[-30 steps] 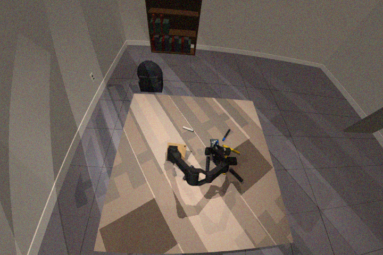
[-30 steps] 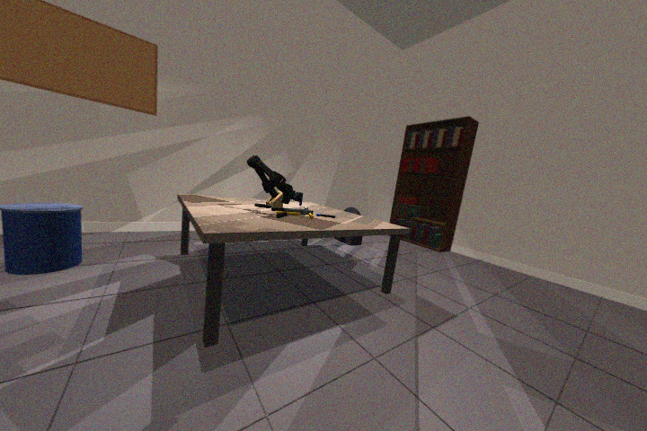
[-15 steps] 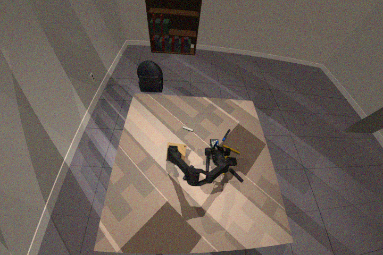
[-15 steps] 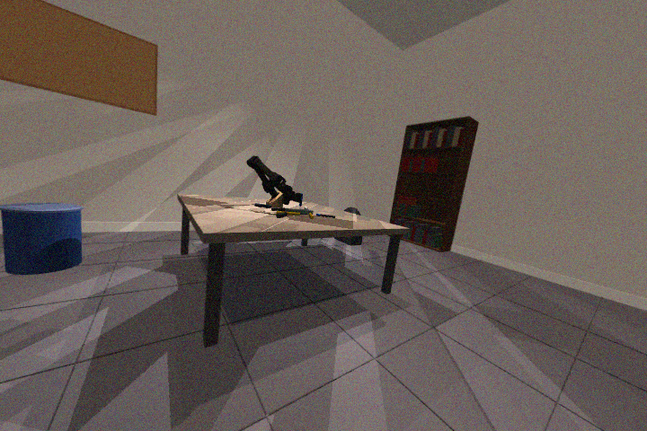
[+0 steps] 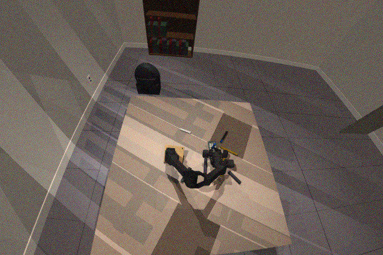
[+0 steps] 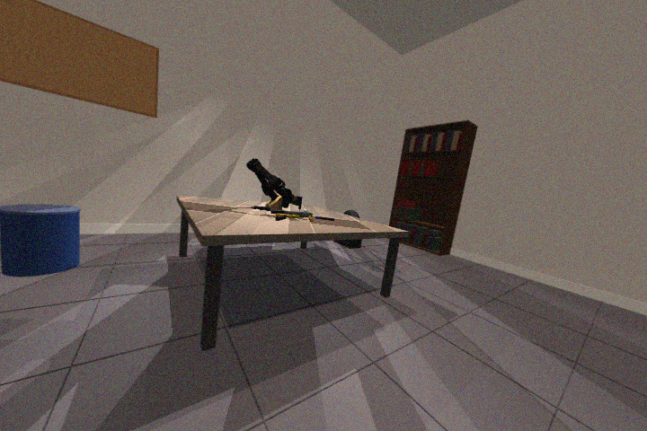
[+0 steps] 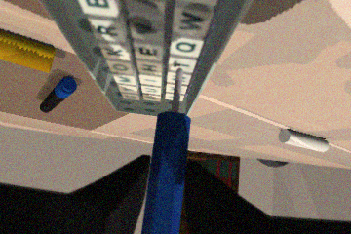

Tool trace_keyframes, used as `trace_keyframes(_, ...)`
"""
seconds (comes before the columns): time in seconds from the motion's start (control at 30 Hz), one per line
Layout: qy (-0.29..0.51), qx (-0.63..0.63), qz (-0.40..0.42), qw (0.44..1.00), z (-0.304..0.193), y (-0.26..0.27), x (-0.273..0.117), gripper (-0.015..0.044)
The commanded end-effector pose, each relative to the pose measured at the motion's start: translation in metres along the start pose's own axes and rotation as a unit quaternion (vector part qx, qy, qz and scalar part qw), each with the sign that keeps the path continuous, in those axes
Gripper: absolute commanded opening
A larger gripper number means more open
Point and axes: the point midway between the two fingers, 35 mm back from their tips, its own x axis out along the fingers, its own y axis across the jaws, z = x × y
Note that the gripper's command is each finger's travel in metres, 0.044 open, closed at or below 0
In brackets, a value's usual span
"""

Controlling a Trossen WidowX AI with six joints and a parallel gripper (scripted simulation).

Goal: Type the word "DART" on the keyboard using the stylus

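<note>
Stylus (image 5: 214, 145) (image 7: 168, 171) squeezed tight in the jaws (image 5: 215, 151) (image 6: 299, 202), tip close by the T key (image 7: 185, 63) of the keyboard (image 5: 210, 144) (image 7: 228, 29) on the bench (image 5: 143, 186) (image 6: 304, 237) (image 7: 291, 73). Can't tell if touching. Best to aim for the wanted key's middle, push straight down hard, then lift, never letting go.

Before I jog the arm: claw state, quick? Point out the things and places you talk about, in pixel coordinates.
Claw (image 5: 214, 146): closed on the blue stylus (image 5: 213, 145) (image 7: 170, 166), its thin tip out over the keyboard (image 5: 210, 144) (image 7: 100, 80); whether the tip touches a key, I cannot tell.

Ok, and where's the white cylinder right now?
In the wrist view, the white cylinder lies on the tabletop at right, across the keyboard from the blue-capped marker.
</note>
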Motion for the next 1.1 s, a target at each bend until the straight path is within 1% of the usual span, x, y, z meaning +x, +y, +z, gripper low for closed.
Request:
trace_keyframes(0.0,-0.001,-0.002,-0.002,1.0,0.002,0.0,0.003,0.0081)
trace_keyframes(0.7,-0.001,-0.002,-0.002,1.0,0.004,0.0,0.004,0.0081)
trace_keyframes(0.97,0.0,-0.002,-0.001,1.0,-0.024,0.0,-0.013,0.0081)
trace_keyframes(1.07,0.0,-0.002,-0.001,1.0,-0.028,0.0,-0.015,0.0081)
